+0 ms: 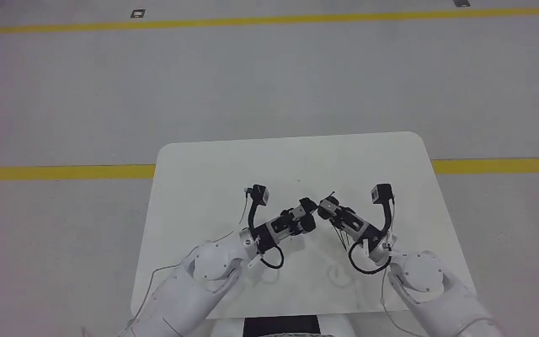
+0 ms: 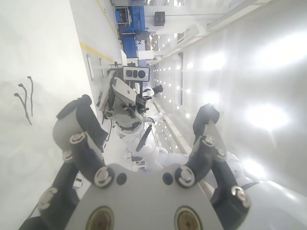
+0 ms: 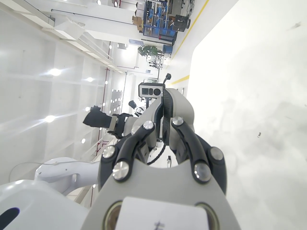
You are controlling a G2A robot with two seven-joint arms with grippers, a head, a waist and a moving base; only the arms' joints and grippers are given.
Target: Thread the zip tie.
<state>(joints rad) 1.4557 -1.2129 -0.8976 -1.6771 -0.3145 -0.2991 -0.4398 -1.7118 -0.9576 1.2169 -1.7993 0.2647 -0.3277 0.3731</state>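
A white label (image 3: 165, 213) on the right wrist carries print, but it is cut off at the picture's edge and too partial to make out. The left end effector (image 2: 145, 105) hangs over the middle of the white counter (image 1: 253, 168), nearer its near edge than its far one, with its fingers spread wide apart. The right end effector (image 3: 165, 99) faces it tip to tip, close but apart, its fingers pressed together; whether anything is pinched between them cannot be told. Three black zip ties (image 2: 25, 100) lie side by side on the counter, to the right of the left end effector and apart from its fingers. Both end effectors sit well apart from the counter's left, right and far edges; its corners are rounded. Yellow lines (image 1: 76, 172) cross the grey floor (image 1: 269, 76) beyond the counter.
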